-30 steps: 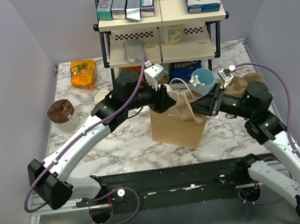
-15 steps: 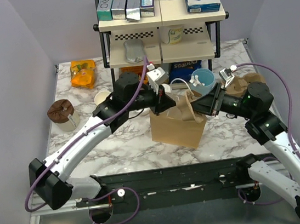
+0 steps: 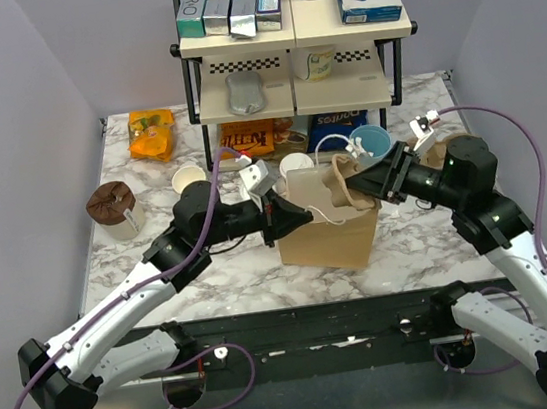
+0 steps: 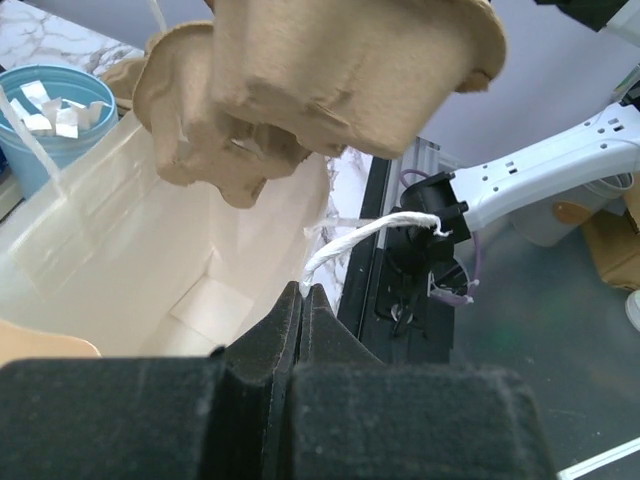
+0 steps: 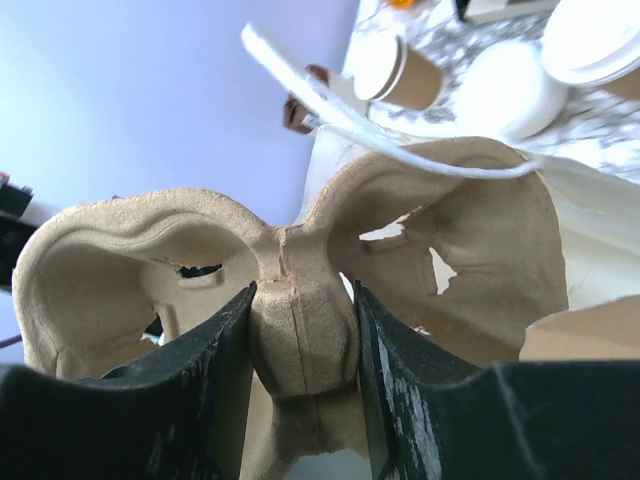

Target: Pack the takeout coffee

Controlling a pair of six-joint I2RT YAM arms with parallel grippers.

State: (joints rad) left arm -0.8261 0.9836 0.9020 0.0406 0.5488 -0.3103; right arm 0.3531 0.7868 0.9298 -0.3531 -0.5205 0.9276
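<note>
Marble table (image 3: 227, 271): pulp carrier (image 3: 341, 181) in right pincer (image 3: 358, 186) over bag (image 3: 329, 240); blue cup (image 3: 374, 141) behind.

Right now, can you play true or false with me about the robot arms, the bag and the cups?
1. The right gripper clamps a cardboard cup carrier. True.
2. The paper bag lies flat and closed. False: it stands open.
3. The left gripper is wide open. False: it is shut on the bag's handle.
4. The light-blue cup stands behind the bag, nearer the shelf. True.
5. The takeout coffee is inside the bag. False: it stands on the table, left of the bag.
</note>
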